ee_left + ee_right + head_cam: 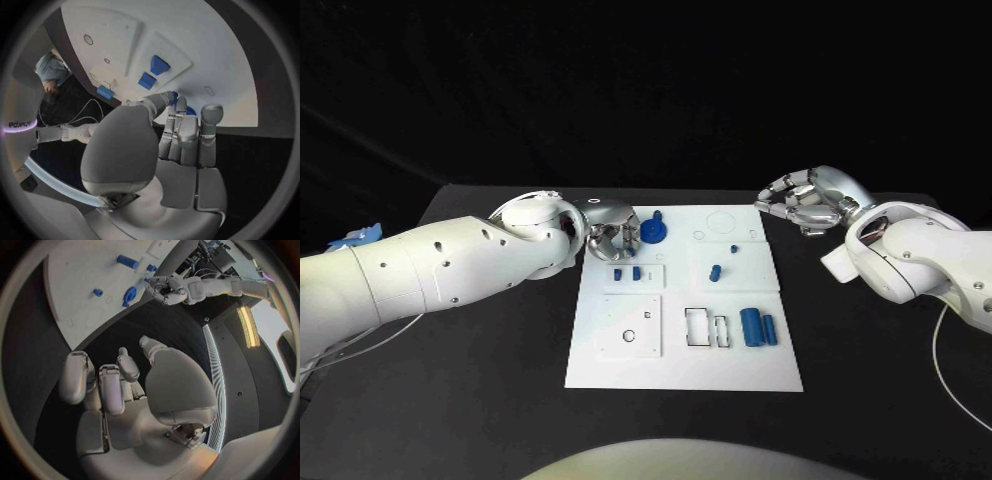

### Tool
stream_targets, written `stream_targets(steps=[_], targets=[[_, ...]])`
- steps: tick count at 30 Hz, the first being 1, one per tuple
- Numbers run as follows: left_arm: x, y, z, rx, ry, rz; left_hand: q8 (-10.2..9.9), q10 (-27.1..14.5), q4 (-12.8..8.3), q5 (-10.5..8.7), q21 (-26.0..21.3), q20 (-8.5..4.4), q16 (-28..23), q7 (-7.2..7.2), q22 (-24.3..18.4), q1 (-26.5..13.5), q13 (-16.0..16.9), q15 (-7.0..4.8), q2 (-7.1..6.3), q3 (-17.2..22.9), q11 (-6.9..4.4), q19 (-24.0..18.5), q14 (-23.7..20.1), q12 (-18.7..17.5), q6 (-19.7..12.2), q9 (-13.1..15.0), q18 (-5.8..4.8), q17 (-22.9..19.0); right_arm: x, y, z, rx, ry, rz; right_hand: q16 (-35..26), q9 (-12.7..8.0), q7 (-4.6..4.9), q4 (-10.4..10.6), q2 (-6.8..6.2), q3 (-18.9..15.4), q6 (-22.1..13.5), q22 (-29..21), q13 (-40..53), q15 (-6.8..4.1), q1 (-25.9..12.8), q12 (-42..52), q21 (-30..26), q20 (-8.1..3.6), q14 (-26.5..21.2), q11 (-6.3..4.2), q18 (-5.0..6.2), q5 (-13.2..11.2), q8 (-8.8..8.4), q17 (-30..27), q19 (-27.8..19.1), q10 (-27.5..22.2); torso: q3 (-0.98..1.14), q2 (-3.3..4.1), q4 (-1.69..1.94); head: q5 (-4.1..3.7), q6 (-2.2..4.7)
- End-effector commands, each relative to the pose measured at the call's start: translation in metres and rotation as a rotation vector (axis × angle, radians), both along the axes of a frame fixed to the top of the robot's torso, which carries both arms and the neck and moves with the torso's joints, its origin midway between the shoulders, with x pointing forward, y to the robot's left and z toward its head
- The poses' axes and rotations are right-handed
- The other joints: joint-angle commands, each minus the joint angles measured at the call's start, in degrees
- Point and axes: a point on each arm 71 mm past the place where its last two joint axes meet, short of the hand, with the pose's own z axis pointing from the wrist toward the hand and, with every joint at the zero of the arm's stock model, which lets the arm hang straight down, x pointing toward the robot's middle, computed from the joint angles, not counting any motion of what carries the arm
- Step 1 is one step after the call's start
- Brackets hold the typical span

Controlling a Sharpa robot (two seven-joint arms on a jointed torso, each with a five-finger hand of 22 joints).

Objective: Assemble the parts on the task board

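Pinching a small blue peg [651,233] at the board's [733,372] far-left corner, the left hand [607,237] could tilt and jam it on seating (right hand [805,203] curled, holding nothing, off-board).

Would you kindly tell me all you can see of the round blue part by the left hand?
The round blue part is a flat disc-like piece of matte blue, plastic by its look, lying near the far left corner of the white task board. The left hand has its fingers beside it; they grip a small blue peg, not it. The right wrist view shows it beside that hand, on the board's edge.
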Motion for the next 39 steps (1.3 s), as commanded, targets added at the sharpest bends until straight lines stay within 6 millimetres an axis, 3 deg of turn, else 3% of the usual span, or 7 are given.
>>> stream_targets(steps=[1,17,23,28,39], targets=[[-0.0014,0.0000,-0.0047,0.035,0.033,-0.007,0.15,0.58,-0.23,-0.29,-0.06,0.05,0.10,-0.07,0.03,-0.22,0.09,-0.12,0.09,0.01,0.02,0.02,0.20,-0.40,0.40,-0.05,-0.79,-0.05,-0.0002,0.0011,0.0006,-0.002,-0.011,0.006,-0.37,-0.05,-0.06,0.36,0.05,-0.07,-0.40,1.55,-0.03,-0.34,0.26,-0.20,-0.28,-0.06,2.70,-0.03,0.80,0.28,0.23,2.40,-0.28,-0.20,0.00,0.01,0.02,0.02,-0.07],[-0.0017,0.0005,-0.0051,0.036,0.038,-0.013,-0.27,0.76,-0.46,-0.34,-0.70,-0.02,0.11,-0.10,-0.98,-0.42,0.37,-0.15,-0.09,-0.08,0.02,-0.76,0.13,-0.96,0.49,-0.10,-0.59,0.09,0.0000,0.0010,0.0007,-0.002,-0.013,0.005,-0.42,-0.09,-0.07,0.44,0.13,-0.08,-0.44,1.54,-0.06,-0.36,0.36,-0.20,-0.34,-0.07,2.70,-0.04,0.80,0.29,0.38,2.37,-0.27,-0.15,-0.01,-0.01,0.03,0.09,-0.12],[-0.0010,0.0007,-0.0054,0.037,0.040,-0.007,-2.39,-0.26,-0.40,-0.36,-1.38,0.38,-0.12,0.73,-1.94,-0.87,0.31,0.49,-0.15,0.40,0.82,-1.56,-0.39,-3.00,-1.40,-0.79,-0.44,-0.71,0.0001,0.0011,0.0007,-0.002,-0.013,0.006,-0.42,-0.09,-0.07,0.44,0.13,-0.08,-0.44,1.54,-0.06,-0.36,0.36,-0.20,-0.34,-0.07,2.70,-0.04,0.80,0.29,0.38,2.37,-0.27,-0.15,0.00,0.05,0.04,0.03,-0.08],[-0.0004,0.0014,-0.0057,0.038,0.042,-0.004,-5.36,-1.40,-0.29,-0.32,-2.57,0.94,-0.98,1.38,-3.78,-1.36,-0.25,1.13,-0.94,1.18,1.55,-2.87,-1.47,-5.69,-4.41,-1.98,-0.06,-3.03,0.0002,0.0008,0.0007,-0.002,-0.014,0.004,-0.47,-0.11,-0.07,0.48,0.15,-0.10,-0.46,1.44,-0.18,-0.36,0.37,-0.28,-0.50,-0.08,2.68,-0.04,0.83,0.28,0.42,2.29,-0.34,-0.24,0.00,-0.06,0.05,0.03,-0.12],[-0.0001,0.0021,-0.0055,0.029,0.044,0.000,-6.35,-1.94,-0.37,-0.17,-3.89,1.05,-2.04,1.26,-5.86,-1.60,-0.49,1.23,-1.46,1.51,1.62,-4.38,-2.80,-6.85,-5.20,-2.45,0.37,-5.69,0.0006,0.0005,0.0004,-0.002,-0.014,0.002,-0.47,-0.11,-0.07,0.48,0.15,-0.10,-0.46,1.44,-0.18,-0.36,0.37,-0.28,-0.50,-0.08,2.68,-0.04,0.83,0.28,0.42,2.29,-0.34,-0.24,-0.05,-0.03,0.02,0.04,-0.11]])
